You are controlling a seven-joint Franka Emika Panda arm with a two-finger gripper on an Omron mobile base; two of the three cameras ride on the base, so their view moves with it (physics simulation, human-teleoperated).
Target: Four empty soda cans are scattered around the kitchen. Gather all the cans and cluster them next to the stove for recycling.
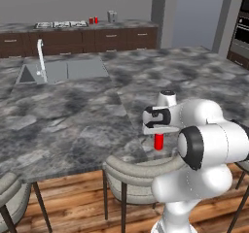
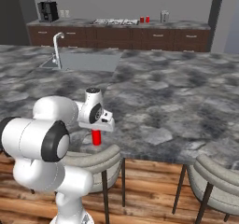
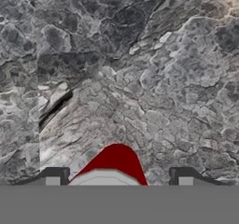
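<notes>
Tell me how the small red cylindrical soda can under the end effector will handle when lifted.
The small red cylindrical soda can stands upright on the grey marbled counter, so it probably tips if nudged sideways. Its smooth round wall likely slips. It looks small, probably light.

Soda can (image 1: 159, 141) upright near the front edge of the island counter (image 1: 73, 115), beneath the gripper (image 1: 159, 132). Sink (image 1: 63, 71) behind, left. Two more cans (image 1: 93, 20) right of the stove (image 1: 61, 24).

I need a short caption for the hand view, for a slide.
Gripper straddling a red soda can on the grey marbled island counter.
</notes>
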